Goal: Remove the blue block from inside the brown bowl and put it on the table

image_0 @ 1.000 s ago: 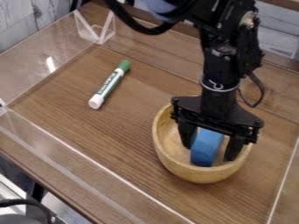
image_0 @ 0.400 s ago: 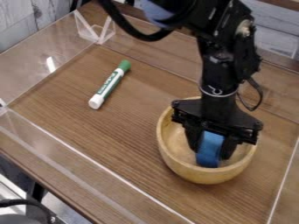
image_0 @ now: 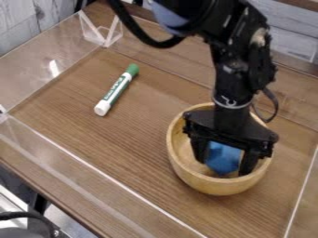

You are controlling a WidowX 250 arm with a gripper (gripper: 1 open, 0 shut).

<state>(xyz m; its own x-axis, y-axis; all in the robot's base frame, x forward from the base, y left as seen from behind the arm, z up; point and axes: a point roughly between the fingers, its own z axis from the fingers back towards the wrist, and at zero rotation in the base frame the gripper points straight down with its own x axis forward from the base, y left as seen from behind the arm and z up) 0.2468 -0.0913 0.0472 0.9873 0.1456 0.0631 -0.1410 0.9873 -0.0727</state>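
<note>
Pointing straight down into the bowl [image_0: 184, 164], the gripper [image_0: 225, 156] straddles the upright block [image_0: 222, 157], jaws wide open, gripping nothing yet.

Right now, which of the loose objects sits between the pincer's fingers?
The blue block, inside the brown bowl, with the pincer lowered around it. The green-and-white marker lies apart on the table.
</note>
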